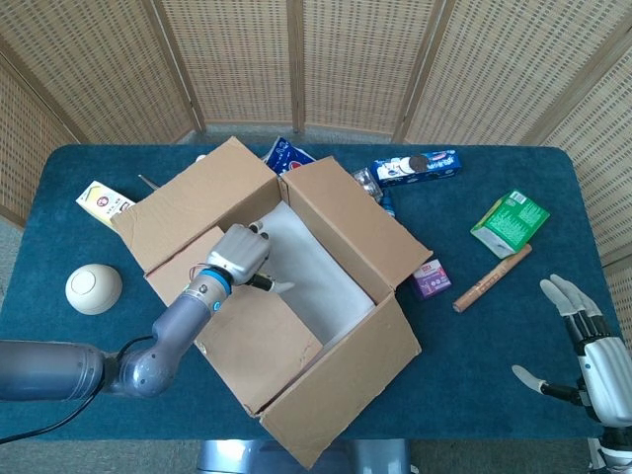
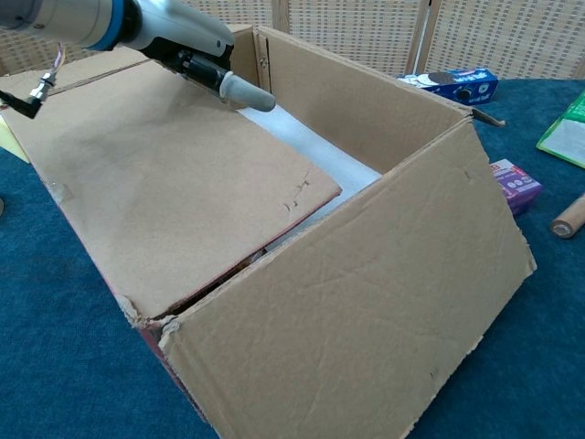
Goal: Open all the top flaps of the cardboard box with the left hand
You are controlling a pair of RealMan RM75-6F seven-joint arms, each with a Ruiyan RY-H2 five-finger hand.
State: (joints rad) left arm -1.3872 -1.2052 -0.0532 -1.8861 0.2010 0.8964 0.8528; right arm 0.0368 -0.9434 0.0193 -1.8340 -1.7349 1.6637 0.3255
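The cardboard box (image 1: 348, 229) stands in the middle of the blue table with white lining (image 1: 318, 269) inside. Its far-left, right and near flaps stand open. The left flap (image 1: 255, 334) lies folded flat over the opening, also broad and flat in the chest view (image 2: 164, 183). My left hand (image 1: 240, 259) is moving at that flap's inner edge, its fingers reaching down below it, with the thumb reaching past the flap's edge over the lining; the chest view shows the left hand (image 2: 183, 50) there too. My right hand (image 1: 585, 348) hovers with fingers spread at the table's near right corner, holding nothing.
A white ball (image 1: 94, 288) and a yellow carton (image 1: 104, 202) lie left of the box. Behind it are a blue bag (image 1: 291, 155) and a cookie box (image 1: 417, 166). To the right lie a purple box (image 1: 432, 278), a wooden stick (image 1: 491, 278) and a green packet (image 1: 509, 222).
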